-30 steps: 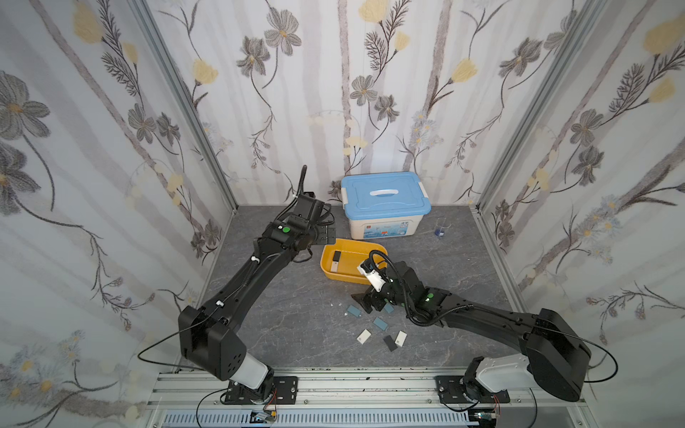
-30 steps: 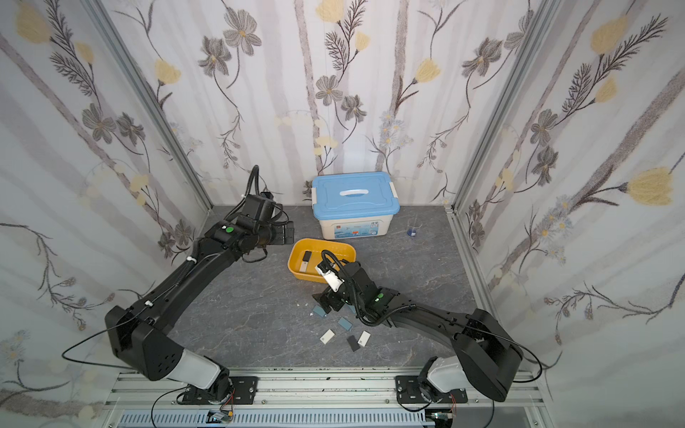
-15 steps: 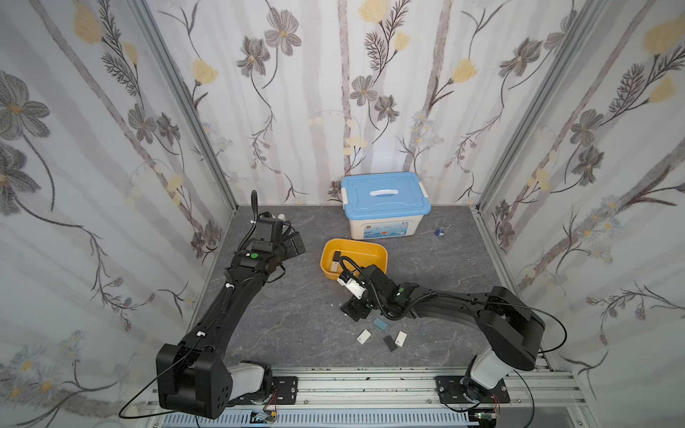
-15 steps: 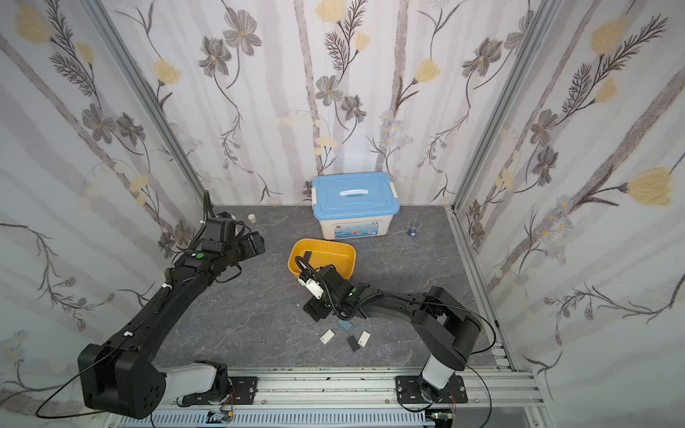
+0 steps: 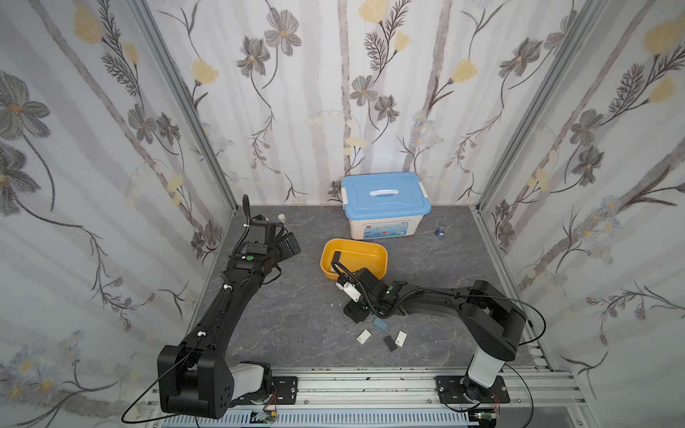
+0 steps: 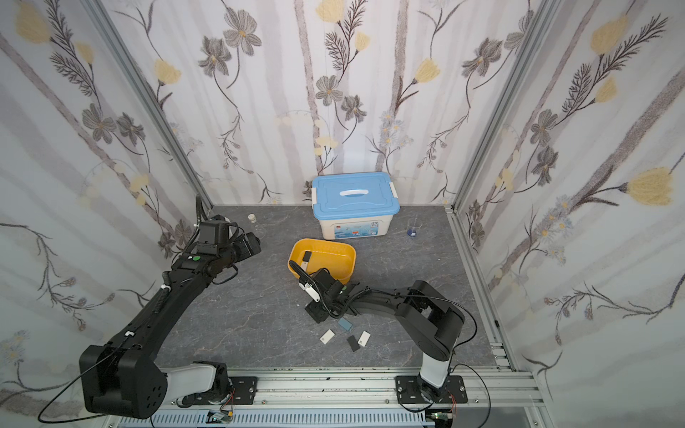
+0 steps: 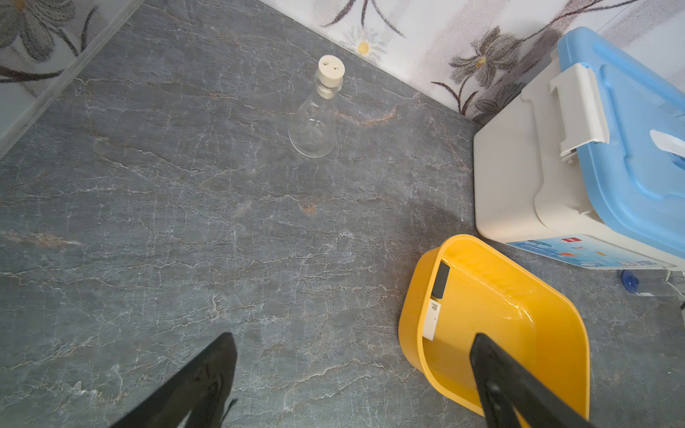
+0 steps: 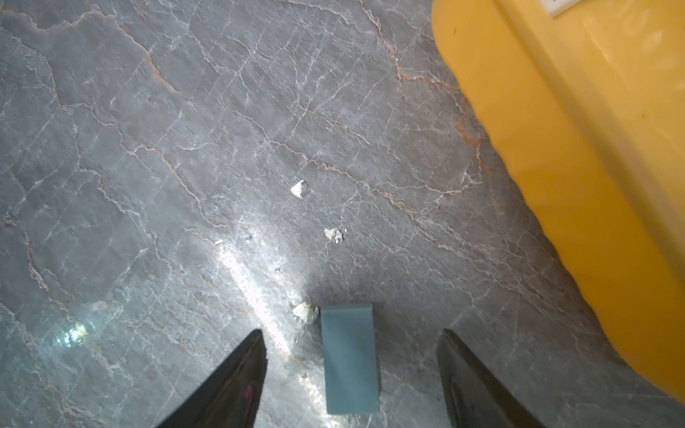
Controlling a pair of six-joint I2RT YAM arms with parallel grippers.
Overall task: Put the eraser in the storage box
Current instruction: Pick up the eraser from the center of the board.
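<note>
Right wrist view is showing the right gripper [image 8: 352,333] with its two black fingers [image 8: 230,381] standing apart and a teal eraser [image 8: 350,359] lying flat on the grey marbled tabletop [image 8: 166,148] between them. Neither finger is touching it, and bare table is showing on both sides of it. Three pale crumbs [image 8: 335,235] are lying ahead of the eraser, the nearest just beside its corner. The yellow-orange storage box [image 8: 556,148] is standing near, off to one side of the gripper.

In both top views this gripper is hanging low over the table just in front of the storage box and is hiding the eraser between its fingers. A second teal eraser [image 5: 380,325] is lying just beside the right arm's wrist. Nearer the front rail, two loose white erasers [image 5: 364,336] are lying with a loose black eraser [image 5: 390,343] between them.

The left wrist view is showing the left gripper [image 7: 352,335] with its fingers [image 7: 207,381] spread wide and holding nothing, raised above the table beside the box. Inside the box, a black eraser [image 7: 441,279] and a white 4B eraser [image 7: 432,320] are lying end to end along one short wall. A white bin with a blue lid [image 7: 556,166] is sitting closed just behind the box. A stoppered glass flask [image 7: 315,122] is standing upright near the back wall. A small beaker [image 5: 440,231] with blue in it is standing on the bin's other side.
</note>
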